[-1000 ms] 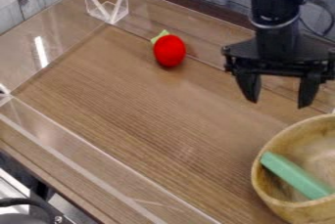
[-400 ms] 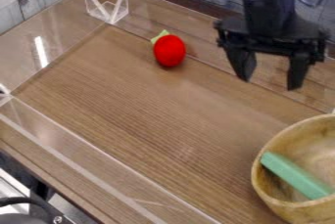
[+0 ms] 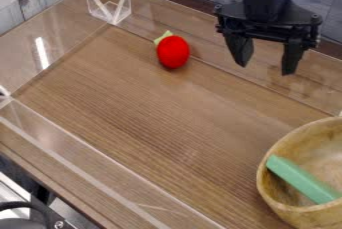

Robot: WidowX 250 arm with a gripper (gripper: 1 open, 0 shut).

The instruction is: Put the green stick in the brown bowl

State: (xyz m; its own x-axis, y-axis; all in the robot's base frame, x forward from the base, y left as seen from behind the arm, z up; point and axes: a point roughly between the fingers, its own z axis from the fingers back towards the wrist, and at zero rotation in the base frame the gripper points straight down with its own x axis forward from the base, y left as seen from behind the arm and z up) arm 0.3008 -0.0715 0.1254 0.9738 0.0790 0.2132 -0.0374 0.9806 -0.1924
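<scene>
The green stick (image 3: 302, 182) is lying inside the brown bowl (image 3: 297, 205) at lower right, apparently delivered; the gripper (image 3: 267, 61), jaws apart and empty, is hovering at upper right.

Wood-grain brown tabletop (image 3: 147, 113): broad bare stretch across centre and left, open to passage, bounded by low clear plastic walls (image 3: 54, 143) along the left and near edges. Obstacles: small round red fruit (image 3: 173, 52) at the far side; large light-brown wooden bowl (image 3: 287, 198) with thick rim filling the near right corner. Black gripper (image 3: 266, 59), jaws spread, hangs above the far right, a clear gap between it and the fruit.
</scene>
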